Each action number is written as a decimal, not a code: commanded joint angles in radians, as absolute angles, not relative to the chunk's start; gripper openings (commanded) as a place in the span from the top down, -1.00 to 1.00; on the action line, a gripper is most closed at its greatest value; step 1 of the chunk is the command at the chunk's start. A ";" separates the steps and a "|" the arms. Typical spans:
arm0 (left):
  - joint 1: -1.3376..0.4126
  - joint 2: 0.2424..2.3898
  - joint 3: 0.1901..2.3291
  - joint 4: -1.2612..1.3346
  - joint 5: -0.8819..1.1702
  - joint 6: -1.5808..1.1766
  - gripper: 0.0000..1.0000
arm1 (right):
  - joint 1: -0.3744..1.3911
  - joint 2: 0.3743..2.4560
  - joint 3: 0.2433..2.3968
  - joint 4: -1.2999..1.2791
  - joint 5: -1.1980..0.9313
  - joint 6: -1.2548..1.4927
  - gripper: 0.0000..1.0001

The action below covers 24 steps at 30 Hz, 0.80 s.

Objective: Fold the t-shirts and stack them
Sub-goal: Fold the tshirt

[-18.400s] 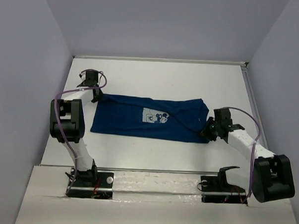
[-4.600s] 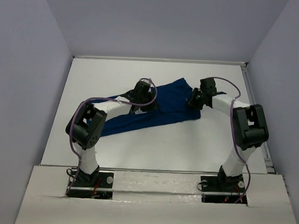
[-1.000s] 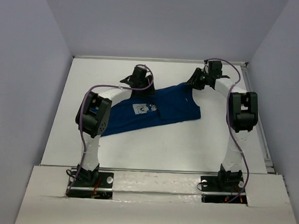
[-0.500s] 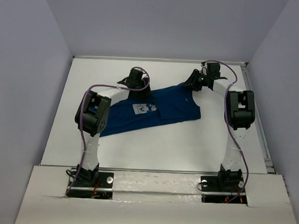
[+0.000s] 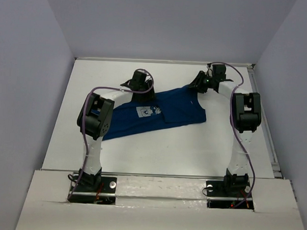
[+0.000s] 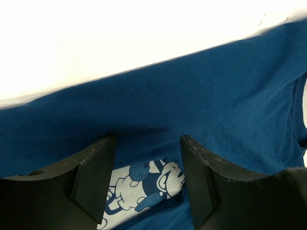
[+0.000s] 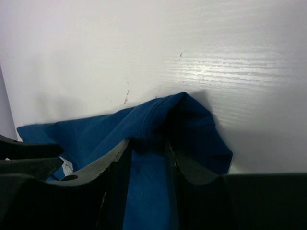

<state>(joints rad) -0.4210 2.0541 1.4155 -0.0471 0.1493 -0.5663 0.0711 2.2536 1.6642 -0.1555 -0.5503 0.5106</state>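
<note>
The navy t-shirt [image 5: 176, 108] lies spread on the white table [image 5: 142, 150], slanting from near left to far right, its pale cartoon print [image 5: 146, 111] facing up. My left gripper [image 5: 143, 91] hovers over the shirt's far edge. In the left wrist view it [image 6: 147, 143] is open, and the print [image 6: 144, 187] shows between its fingers with the t-shirt [image 6: 201, 96] beyond. My right gripper [image 5: 198, 86] is at the shirt's far right corner. In the right wrist view it [image 7: 147, 146] is open, jaws astride a raised fold of the t-shirt [image 7: 96, 129].
Lilac walls enclose the table on the left, back and right. A metal rail [image 5: 257, 99] runs along the right edge. Both arms reach far across the table toward the back wall. The arm bases [image 5: 92, 186] stand at the near edge.
Over the last second both grippers shifted slightly to the left near the shirt's far edge. The right jaws narrowed a little. The shirt has not moved.
</note>
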 commanded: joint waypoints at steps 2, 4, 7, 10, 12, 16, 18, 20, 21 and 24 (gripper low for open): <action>-0.408 2.063 1.391 -0.018 0.158 -0.575 -0.11 | 0.064 2.293 1.714 -0.101 -0.566 0.541 0.43; -0.408 2.063 1.393 -0.018 0.156 -0.575 -0.11 | 0.064 2.295 1.709 -0.084 -0.569 0.551 0.68; -0.399 2.062 1.387 -0.018 0.150 -0.577 -0.10 | 0.055 2.272 1.672 -0.054 -0.532 0.572 0.84; -0.399 2.059 1.371 -0.020 0.137 -0.581 -0.10 | 0.045 2.255 1.637 -0.028 -0.491 0.595 1.00; -0.390 2.056 1.359 -0.012 0.133 -0.589 -0.10 | 0.034 2.252 1.626 -0.023 -0.448 0.610 1.00; -0.380 2.046 1.318 -0.006 0.117 -0.604 -0.10 | 0.014 2.272 1.657 -0.095 -0.335 0.601 1.00; -0.380 2.045 1.307 -0.006 0.112 -0.615 -0.10 | 0.003 2.278 1.667 -0.127 -0.299 0.603 1.00; -0.380 2.042 1.295 -0.006 0.109 -0.620 -0.10 | 0.003 2.278 1.670 -0.121 -0.307 0.600 0.79; -0.380 2.039 1.293 -0.006 0.107 -0.623 -0.10 | 0.003 2.279 1.674 -0.115 -0.320 0.598 0.63; -0.380 2.036 1.298 -0.006 0.117 -0.629 -0.10 | 0.003 2.264 1.698 -0.130 -0.351 0.592 0.13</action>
<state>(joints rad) -0.3923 2.0518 1.3346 0.0727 0.1555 -0.6277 0.0319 2.2929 1.6459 -0.1097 -0.4232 0.6186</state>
